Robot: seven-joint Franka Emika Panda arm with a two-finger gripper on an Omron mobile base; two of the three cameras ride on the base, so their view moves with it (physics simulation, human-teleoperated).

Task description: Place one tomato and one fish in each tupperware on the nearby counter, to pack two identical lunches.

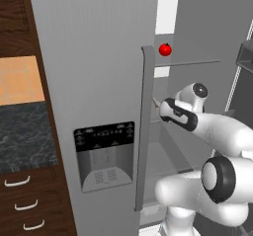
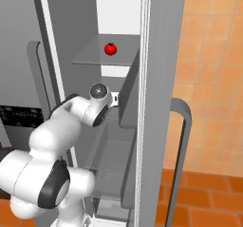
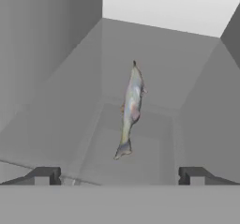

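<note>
A small glossy red tomato (image 1: pixel 165 49) with a tiny dark stem spot on top sits alone on a thin grey shelf (image 1: pixel 197 62) inside the open fridge. A slender, flat, silver-grey fish (image 3: pixel 130 110) with faint pink and yellow tints lies stretched out lengthwise on a lower grey shelf (image 3: pixel 154 148), its tail at the near end.

no readable text anywhere, dispenser panel (image 1: pixel 104 134) on the fridge door carries tiny white marks (illegible)

One tomato (image 1: pixel 165 49) on a fridge shelf (image 1: pixel 197 62), one fish (image 3: pixel 130 110), three counter drawers (image 1: pixel 20 200).
</note>
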